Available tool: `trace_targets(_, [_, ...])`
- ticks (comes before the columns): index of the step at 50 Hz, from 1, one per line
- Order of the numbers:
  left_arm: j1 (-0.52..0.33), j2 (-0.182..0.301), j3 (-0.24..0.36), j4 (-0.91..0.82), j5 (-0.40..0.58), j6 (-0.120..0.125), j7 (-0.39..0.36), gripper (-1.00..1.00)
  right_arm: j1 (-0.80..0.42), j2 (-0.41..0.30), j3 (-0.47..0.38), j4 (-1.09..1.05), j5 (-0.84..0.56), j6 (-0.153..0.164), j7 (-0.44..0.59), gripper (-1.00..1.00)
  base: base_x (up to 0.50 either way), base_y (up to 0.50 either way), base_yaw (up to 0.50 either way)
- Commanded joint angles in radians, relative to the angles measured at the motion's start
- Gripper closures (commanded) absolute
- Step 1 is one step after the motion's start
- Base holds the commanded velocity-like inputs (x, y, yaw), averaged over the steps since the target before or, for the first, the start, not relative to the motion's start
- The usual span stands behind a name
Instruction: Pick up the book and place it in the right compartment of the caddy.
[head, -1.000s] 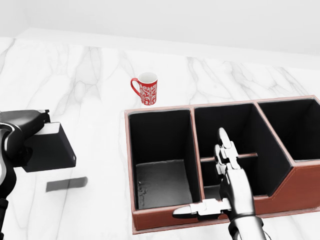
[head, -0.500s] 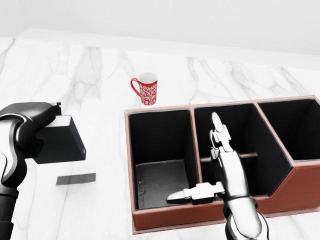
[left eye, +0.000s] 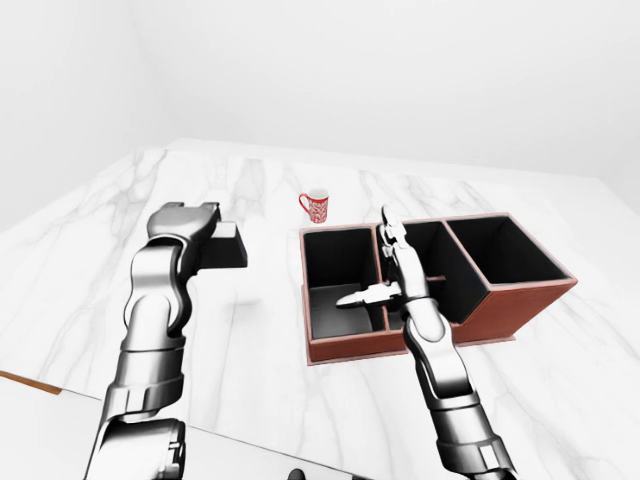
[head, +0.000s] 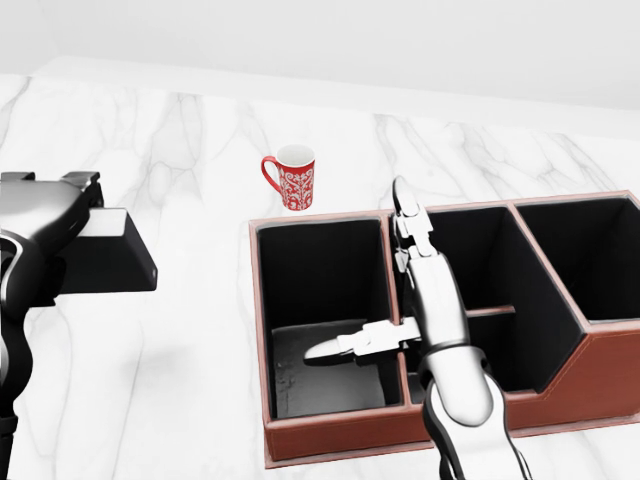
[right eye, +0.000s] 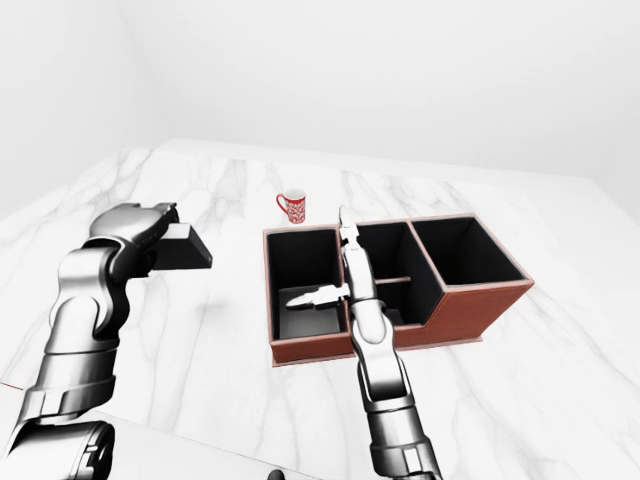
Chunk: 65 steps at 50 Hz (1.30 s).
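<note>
The book (head: 108, 263) is a flat dark slab, held upright in the air above the marble table at the left of the head view. My left hand (head: 72, 212) is shut on its left end. The brown caddy (head: 320, 218) with black compartments lies at the right; its right compartment (head: 590, 250) holds nothing. My right hand (head: 365, 285) is open and hovers over the wall between the left and middle compartments, fingers pointing toward the top, thumb stretched left over the left compartment.
A red patterned mug (head: 292, 178) stands just above the caddy's left compartment. The middle compartment has a low cross divider (head: 490, 311). The table's near edge (left eye: 30, 380) shows at the bottom left of the left-eye view.
My left hand has lifted the book higher, and its shadow on the table has faded. My right hand has slid up and to the left over the caddy.
</note>
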<state>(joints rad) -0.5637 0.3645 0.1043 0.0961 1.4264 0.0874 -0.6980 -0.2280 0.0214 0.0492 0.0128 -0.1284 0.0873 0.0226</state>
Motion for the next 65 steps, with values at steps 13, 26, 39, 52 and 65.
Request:
trace_targets(13, [0.076,-0.045,0.028,-0.238,0.072,0.0,0.0,1.0,-0.1,0.049,0.047,0.05,-0.056,0.0,-0.044,-1.0,0.0,0.0,0.0])
trace_targets(26, [0.156,-0.062,0.045,-0.328,0.05,0.0,0.0,1.0,-0.123,0.08,0.068,0.074,-0.074,0.0,-0.06,-1.0,0.0,0.0,0.0])
trace_targets(39, [0.2,-0.081,0.054,-0.422,0.057,0.0,0.0,1.0,-0.13,0.102,0.093,0.129,-0.095,0.0,-0.082,-1.0,0.0,0.0,0.0])
trace_targets(52, [0.166,-0.08,0.052,-0.417,0.063,0.0,0.0,1.0,-0.143,0.152,0.141,0.162,-0.153,0.0,-0.09,-1.0,0.0,0.0,0.0])
trace_targets(65, [0.114,-0.114,0.009,-0.419,0.102,0.0,0.0,1.0,-0.143,0.176,0.158,0.164,-0.18,0.0,-0.084,-1.0,0.0,0.0,0.0])
